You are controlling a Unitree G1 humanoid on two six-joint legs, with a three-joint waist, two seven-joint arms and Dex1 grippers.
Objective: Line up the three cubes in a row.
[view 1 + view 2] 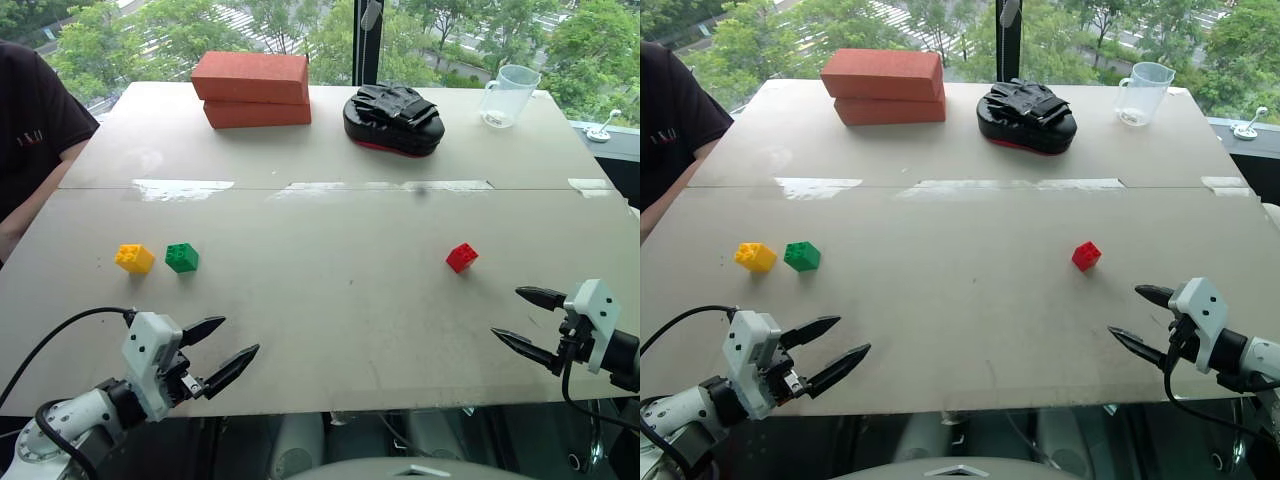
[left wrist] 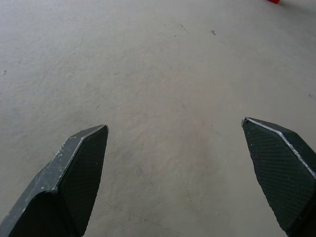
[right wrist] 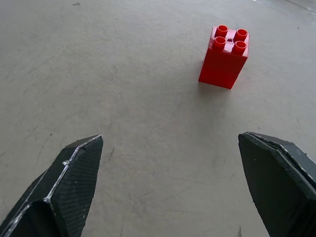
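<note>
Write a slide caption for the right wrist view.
Open right tool hovers above the bare table, with the red cube standing studs-up ahead, untouched.

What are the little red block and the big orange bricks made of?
The red cube looks like smooth, shiny plastic: it has moulded round studs on top and crisp edges. The two stacked bricks look dull and rough, like fired clay, though from here they could be foam lookalikes.

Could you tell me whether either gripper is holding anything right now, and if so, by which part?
Nothing is held. The left gripper and right gripper are both open over the bare table, apart from the red cube, yellow cube and green cube.
</note>
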